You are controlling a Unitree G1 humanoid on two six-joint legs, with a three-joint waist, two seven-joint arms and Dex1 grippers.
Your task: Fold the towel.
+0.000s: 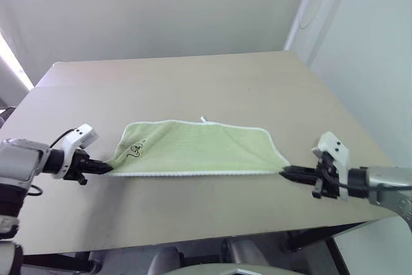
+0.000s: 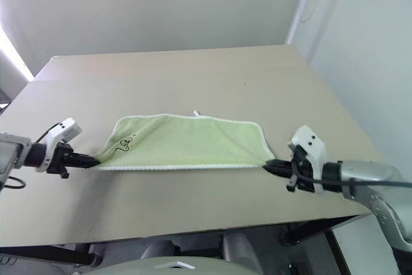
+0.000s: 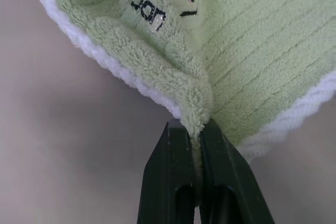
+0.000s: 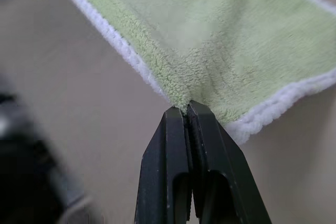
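Lime-green cloth: one towel, terry, with thin white edging all round and a small white loop at the middle of its far edge.
Writing: a dark embroidered mark is seen near the towel's left end; in the left wrist view it shows as cursive letters with a small yellow detail, and the letters cannot be read with certainty.
Long axis: the towel is stretched from left to right across the surface, with its near edge drawn into a nearly straight line between the two hands.
Position: the towel is found on the near half of the beige surface, roughly centred between left and right, well back from the far edge.
Lie: the far part is spread on the surface; near the two held corners the cloth is pulled into shallow folds.
Left hand: its two black fingers are pressed together on the towel's near left corner, with the cloth pinched between them.
Right hand: its two black fingers are clamped on the towel's near right corner, just inside the white edging.
Count: one towel, one embroidered mark, one loop, two hands, one surface.
Surroundings: a plain pale wall is seen behind the surface.
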